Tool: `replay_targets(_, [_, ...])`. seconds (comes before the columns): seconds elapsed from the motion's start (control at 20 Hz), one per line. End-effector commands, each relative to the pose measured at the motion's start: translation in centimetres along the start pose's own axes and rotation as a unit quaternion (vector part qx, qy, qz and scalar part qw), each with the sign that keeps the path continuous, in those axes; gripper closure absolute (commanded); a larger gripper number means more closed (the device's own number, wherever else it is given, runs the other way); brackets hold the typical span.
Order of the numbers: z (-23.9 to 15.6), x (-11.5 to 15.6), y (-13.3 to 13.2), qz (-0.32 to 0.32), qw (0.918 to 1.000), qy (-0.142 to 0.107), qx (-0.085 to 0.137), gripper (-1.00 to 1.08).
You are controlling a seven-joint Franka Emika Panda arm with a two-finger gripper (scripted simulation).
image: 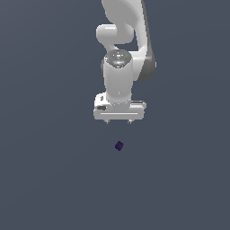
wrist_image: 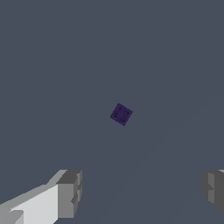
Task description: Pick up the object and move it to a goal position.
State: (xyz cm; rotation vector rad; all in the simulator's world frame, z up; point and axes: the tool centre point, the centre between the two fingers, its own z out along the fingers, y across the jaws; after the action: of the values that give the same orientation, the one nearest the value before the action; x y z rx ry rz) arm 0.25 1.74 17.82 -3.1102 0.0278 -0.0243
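Note:
The object is a tiny dark purple cube lying on the flat grey surface, turned at an angle. In the wrist view the object shows several small dots on its top face. My white gripper hangs above the surface, a short way behind the cube in the exterior view. It is open, its two grey fingertips stand far apart, and nothing is between them. The gripper does not touch the cube.
The white arm rises behind the gripper toward the top of the exterior view. The uniform grey surface spreads all around the cube.

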Motion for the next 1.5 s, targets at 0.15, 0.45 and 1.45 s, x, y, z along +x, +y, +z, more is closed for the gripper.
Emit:
replay_targets(0.15, [0.1,-0.2,-0.6,-0.002,1.0,-0.002,0.001,-0.92])
replay_targets(0.45, [0.8,-1.1,-3.5,-0.016,0.9998,-0.013,0.007,-0.92])
replay_targets(1.45, [4.1,1.1,-2.5,0.089,0.9959,-0.012,0.003,-0.92])
